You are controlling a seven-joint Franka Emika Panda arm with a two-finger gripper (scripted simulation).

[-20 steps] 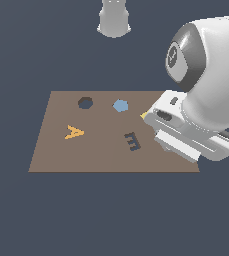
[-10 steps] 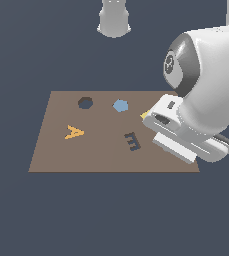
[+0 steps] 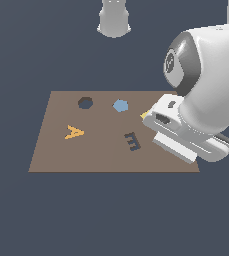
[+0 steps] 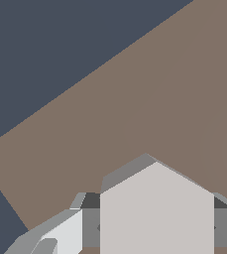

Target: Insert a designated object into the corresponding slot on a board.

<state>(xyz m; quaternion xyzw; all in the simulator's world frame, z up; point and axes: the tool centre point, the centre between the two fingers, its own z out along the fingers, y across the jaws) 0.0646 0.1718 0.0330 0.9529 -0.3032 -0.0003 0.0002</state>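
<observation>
Wrist view is showing the grey hexagonal block [image 4: 157, 213] sitting between the two fingers [image 4: 60, 238] of the gripper [image 4: 157, 233], which are pressing on its sides, above the brown board [image 4: 149, 99]. Exterior view is showing the arm covering the board's right edge at centre right of the frame, while the dark hexagonal slot [image 3: 85, 103] is lying well apart, upper left on the board, beside the blue pentagon [image 3: 120, 105].
</observation>
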